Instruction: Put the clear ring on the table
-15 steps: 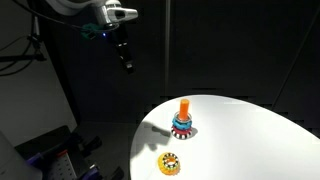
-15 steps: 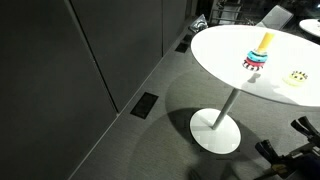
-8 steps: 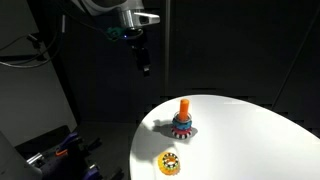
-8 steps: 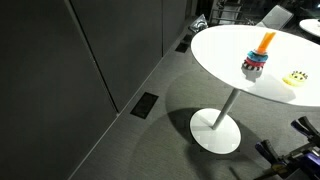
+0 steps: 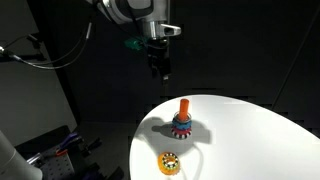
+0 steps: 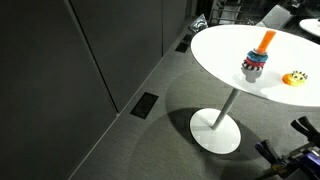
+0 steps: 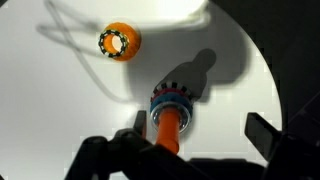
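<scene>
A ring stacker with an orange post and red and blue rings stands on the round white table [image 5: 250,140] in both exterior views [image 5: 182,122] [image 6: 255,62]. In the wrist view a faint greyish see-through rim, the clear ring [image 7: 158,114], sits around the post on top of the coloured rings. In the first exterior view it shows as a silvery rim around the post. My gripper [image 5: 160,68] hangs high above the table, roughly over the stacker. In the wrist view the gripper [image 7: 198,128] is open and empty, with the post near its left finger.
A yellow dotted ring lies flat on the table near its edge, apart from the stacker [image 5: 169,163] [image 6: 295,78] [image 7: 118,41]. The table stands on one pedestal foot [image 6: 216,132] on grey floor. Dark walls surround it.
My arm has swung sideways from beside the table to above it. The stacker and the yellow ring have not moved. The gripper stays open.
</scene>
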Controlling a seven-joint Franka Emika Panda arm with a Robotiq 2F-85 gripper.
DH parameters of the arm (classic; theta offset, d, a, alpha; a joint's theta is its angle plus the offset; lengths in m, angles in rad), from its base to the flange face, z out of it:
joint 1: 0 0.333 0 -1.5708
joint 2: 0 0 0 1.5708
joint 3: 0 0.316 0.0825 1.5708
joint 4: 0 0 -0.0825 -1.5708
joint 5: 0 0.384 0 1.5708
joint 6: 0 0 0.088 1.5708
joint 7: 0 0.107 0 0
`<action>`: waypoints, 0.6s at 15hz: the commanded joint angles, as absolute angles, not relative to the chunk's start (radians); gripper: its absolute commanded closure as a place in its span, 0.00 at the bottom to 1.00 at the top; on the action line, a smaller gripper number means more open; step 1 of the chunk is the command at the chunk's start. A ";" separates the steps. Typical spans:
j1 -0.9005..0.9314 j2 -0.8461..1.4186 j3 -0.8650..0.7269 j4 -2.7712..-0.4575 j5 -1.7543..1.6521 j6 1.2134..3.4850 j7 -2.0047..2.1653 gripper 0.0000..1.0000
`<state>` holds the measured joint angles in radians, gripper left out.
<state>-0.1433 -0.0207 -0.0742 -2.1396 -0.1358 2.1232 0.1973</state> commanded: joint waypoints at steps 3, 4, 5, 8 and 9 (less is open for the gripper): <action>-0.132 0.004 -0.094 -2.113 -0.135 2.111 0.181 0.00; -0.132 0.004 -0.094 -2.112 -0.135 2.111 0.180 0.00; -0.131 0.004 -0.094 -2.111 -0.135 2.110 0.180 0.00; -0.142 0.043 -0.109 -2.110 -0.123 2.149 0.200 0.00; -0.145 0.062 -0.115 -2.104 -0.111 2.157 0.195 0.00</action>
